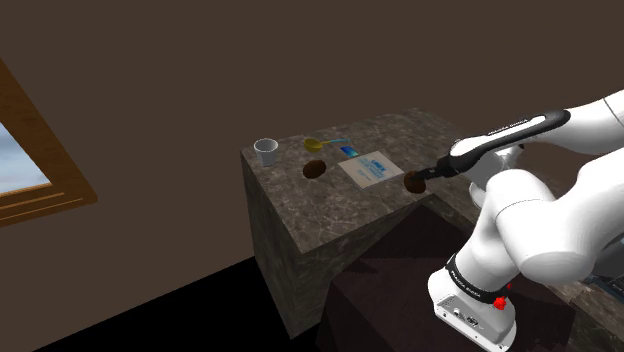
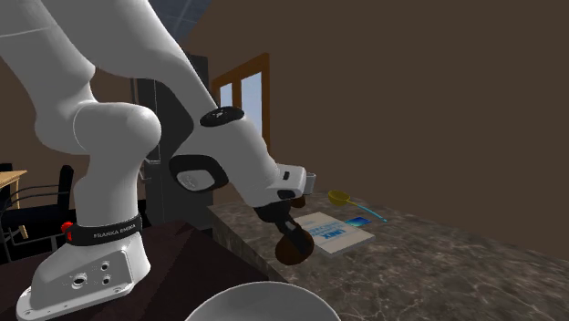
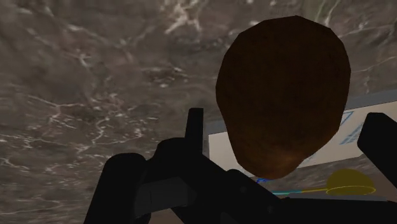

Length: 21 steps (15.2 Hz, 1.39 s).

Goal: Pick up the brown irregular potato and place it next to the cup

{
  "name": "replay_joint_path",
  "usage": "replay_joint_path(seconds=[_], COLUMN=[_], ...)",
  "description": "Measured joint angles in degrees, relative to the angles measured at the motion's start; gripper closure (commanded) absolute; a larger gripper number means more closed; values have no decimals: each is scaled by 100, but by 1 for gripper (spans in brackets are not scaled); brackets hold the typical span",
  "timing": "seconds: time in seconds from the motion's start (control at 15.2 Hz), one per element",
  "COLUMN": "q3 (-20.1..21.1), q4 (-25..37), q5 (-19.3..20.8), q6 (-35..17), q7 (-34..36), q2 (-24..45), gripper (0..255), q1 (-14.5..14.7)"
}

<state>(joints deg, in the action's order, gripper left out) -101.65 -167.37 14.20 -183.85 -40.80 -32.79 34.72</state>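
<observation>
1. Brown and lumpy, the potato point(image 1: 414, 182) lies on the dark veined stone bench point(image 1: 285, 195), at the edge nearest the arm's base and toward the shoulder view's right; a white card point(image 1: 370, 168) lies flat just beside it, on the shoulder view's left of it.
2. Black against the stone, the tool point(image 1: 424, 176) comes down to the potato from the white arm point(image 1: 530, 220); in the wrist view the tool point(image 3: 287, 118) stands wide open, its fingers point(image 3: 194, 127) well apart with the potato point(image 3: 283, 95) between them; a strip of background shows on either side of the potato, so neither finger touches it and nothing is gripped.
3. From the second exterior view the potato point(image 2: 294, 246) sits right under the tool point(image 2: 288, 228) at the bench's rim; the card point(image 2: 336, 228) is just past it on that view's right.
4. Pale grey and upright, the cup point(image 1: 266, 151) stands at the far corner of the bench on the shoulder view's left; it is well apart from the potato, with the card between them.
5. A second brown lump point(image 1: 315, 170) lies between the cup and the card, near the cup; behind it is a yellow scoop point(image 1: 316, 144), and a small blue strip point(image 1: 348, 150) lies by the card's far corner; the scoop point(image 2: 339, 196) also shows beyond the card in the second exterior view.
6. A white bowl point(image 2: 260, 305) shows its curved rim at the second exterior view's lower edge; a wooden window frame point(image 1: 40, 180) crosses the shoulder view's left edge.
</observation>
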Motion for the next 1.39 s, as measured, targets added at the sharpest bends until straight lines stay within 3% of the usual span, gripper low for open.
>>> replay_joint_path(seconds=[0.2, 0.53, 0.59, 1.25, 1.39], q3=[-418, -507, -507, -506, -271], q4=[93, 110, 110, 114, 93], q5=[-110, -126, -126, -127, -102], q6=[-223, -263, -263, -268, -157], q7=[-31, -48, -48, -48, 17], q2=[-6, -11, -11, -10, 13], gripper=[0, 0, 255, 255, 255], q1=[580, 682, 682, 679, 454])
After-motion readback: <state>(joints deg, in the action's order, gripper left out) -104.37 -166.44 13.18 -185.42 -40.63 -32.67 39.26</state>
